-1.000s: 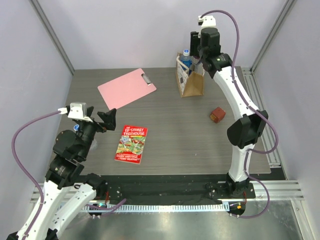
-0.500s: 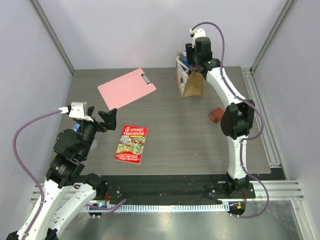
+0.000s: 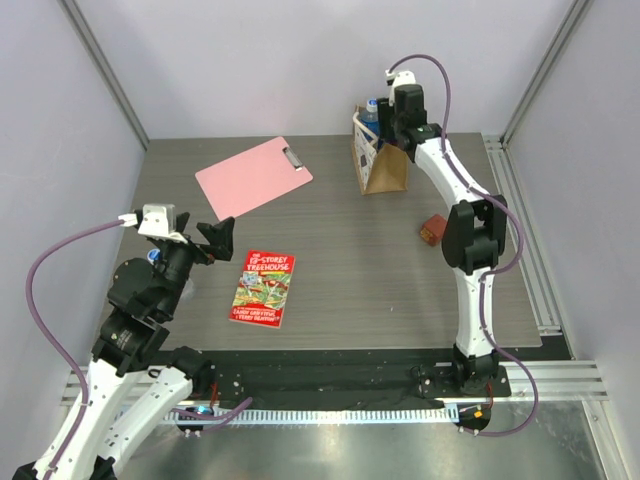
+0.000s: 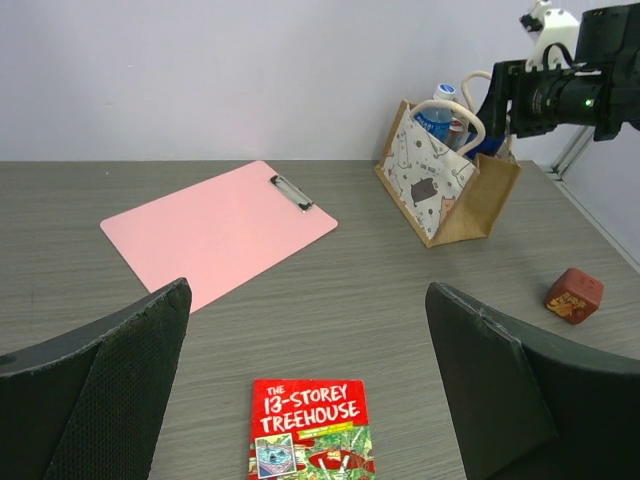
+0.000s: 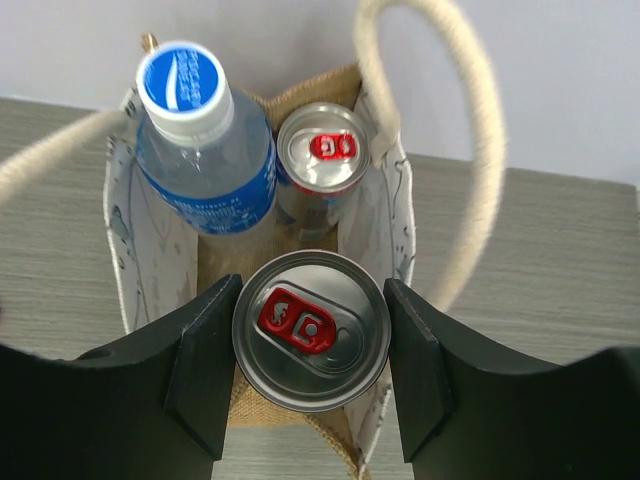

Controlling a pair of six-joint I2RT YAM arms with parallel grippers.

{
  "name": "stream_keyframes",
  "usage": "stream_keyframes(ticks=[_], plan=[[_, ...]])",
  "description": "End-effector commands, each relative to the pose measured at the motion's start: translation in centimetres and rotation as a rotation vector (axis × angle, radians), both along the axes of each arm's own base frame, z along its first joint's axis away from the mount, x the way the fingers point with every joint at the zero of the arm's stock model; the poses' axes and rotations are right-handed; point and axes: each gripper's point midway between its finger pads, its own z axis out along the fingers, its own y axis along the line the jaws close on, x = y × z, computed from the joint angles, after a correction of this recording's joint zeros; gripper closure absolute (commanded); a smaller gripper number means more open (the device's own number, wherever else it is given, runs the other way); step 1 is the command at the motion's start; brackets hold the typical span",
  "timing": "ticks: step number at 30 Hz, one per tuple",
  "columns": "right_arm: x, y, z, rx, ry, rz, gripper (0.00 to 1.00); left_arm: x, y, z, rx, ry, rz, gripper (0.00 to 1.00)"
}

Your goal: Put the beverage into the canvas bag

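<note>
Clamping the drink can [image 5: 311, 330], the right gripper [image 5: 311, 372] has sunk over the far-edge canvas bag [image 5: 388, 235]; release looks next. The left gripper [image 3: 216, 236] gapes.

Grey wood-grain table [image 3: 350, 290]. A pink clipboard [image 3: 253, 176] lies toward its far left corner, and a canvas bag [image 3: 384, 170] stands by the far edge. A book [image 3: 264, 287] lies toward the near edge, a small red block [image 3: 433, 229] toward the right edge.
</note>
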Motion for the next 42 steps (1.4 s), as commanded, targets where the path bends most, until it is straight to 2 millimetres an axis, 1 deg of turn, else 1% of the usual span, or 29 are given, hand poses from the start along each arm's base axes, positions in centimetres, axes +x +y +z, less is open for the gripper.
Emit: stream_keyframes(ticks=[1, 4, 7, 8, 11, 12, 13, 16, 19, 20, 21, 22, 25, 31, 32, 37, 38, 39, 40, 42], plan=[[1.1, 0.2, 2.2, 0.053, -0.093, -0.017, 0.99, 0.1, -0.1, 0.9, -0.003, -0.038, -0.003, 0.0], [1.4, 0.0, 0.8, 0.065, -0.068, -0.035, 0.97, 0.2, -0.1, 0.9, -0.004, -0.036, -0.003, 0.0], [1.4, -0.2, -0.2, 0.07, -0.051, -0.044, 0.9, 0.2, -0.1, 0.9, -0.002, -0.037, -0.004, 0.0], [1.4, -0.4, -0.4, 0.073, -0.047, -0.052, 0.84, 0.2, -0.2, 0.9, -0.001, -0.035, -0.006, 0.0], [1.5, -1.0, -1.3, 0.065, -0.031, -0.074, 0.76, 0.2, -0.1, 0.9, -0.004, -0.036, -0.003, 0.0], [1.5, -1.0, -1.4, 0.085, -0.031, -0.083, 0.75, 0.2, -0.1, 1.0, -0.004, -0.037, -0.003, 0.0], [1.5, -1.2, -1.8, 0.084, -0.022, -0.089, 0.75, 0.1, -0.1, 0.9, -0.004, -0.037, -0.003, 0.0], [1.3, -1.4, -2.3, 0.083, -0.015, -0.105, 0.71, 0.1, -0.1, 0.9, -0.002, -0.037, -0.004, 0.0], [1.2, -2.0, -2.4, 0.081, -0.013, -0.133, 0.63, 0.1, -0.1, 0.9, -0.003, -0.038, -0.004, 0.0], [1.2, -2.0, -2.4, 0.082, -0.014, -0.138, 0.58, 0.1, -0.1, 0.9, -0.004, -0.038, -0.005, 0.0], [1.2, -2.1, -2.5, 0.084, -0.013, -0.143, 0.55, 0.1, -0.1, 0.9, -0.004, -0.038, -0.006, 0.0], [1.2, -2.0, -2.3, 0.086, -0.016, -0.143, 0.48, 0.1, -0.1, 0.9, -0.003, -0.036, -0.006, 0.0], [1.1, -1.9, -1.9, 0.096, -0.02, -0.143, 0.39, 0.1, -0.1, 0.9, -0.004, -0.037, -0.005, 0.0], [0.8, -1.9, -1.0, 0.107, -0.027, -0.136, 0.36, 0.2, 0.0, 0.9, -0.003, -0.038, 0.0, 0.0], [0.7, -1.9, -1.1, 0.106, -0.022, -0.134, 0.35, 0.2, 0.0, 0.9, -0.003, -0.038, 0.0, 0.0], [0.2, -2.0, 0.3, 0.116, -0.036, -0.145, 0.34, 0.2, 0.0, 0.8, -0.001, -0.033, 0.003, 0.0], [0.1, -2.1, 0.9, 0.123, -0.043, -0.147, 0.34, 0.2, 0.0, 0.7, 0.0, -0.032, 0.003, 0.0], [-0.1, -2.0, 2.1, 0.136, -0.059, -0.146, 0.34, 0.2, 0.0, 0.8, -0.001, -0.033, 0.005, 0.0], [-0.4, -2.1, 2.8, 0.149, -0.06, -0.152, 0.34, 0.4, 0.1, 0.6, -0.001, -0.029, 0.014, 0.0], [-1.0, -1.7, 5.1, 0.181, -0.085, -0.136, 0.34, 0.7, 0.3, 0.3, 0.004, -0.017, 0.032, 0.0]])
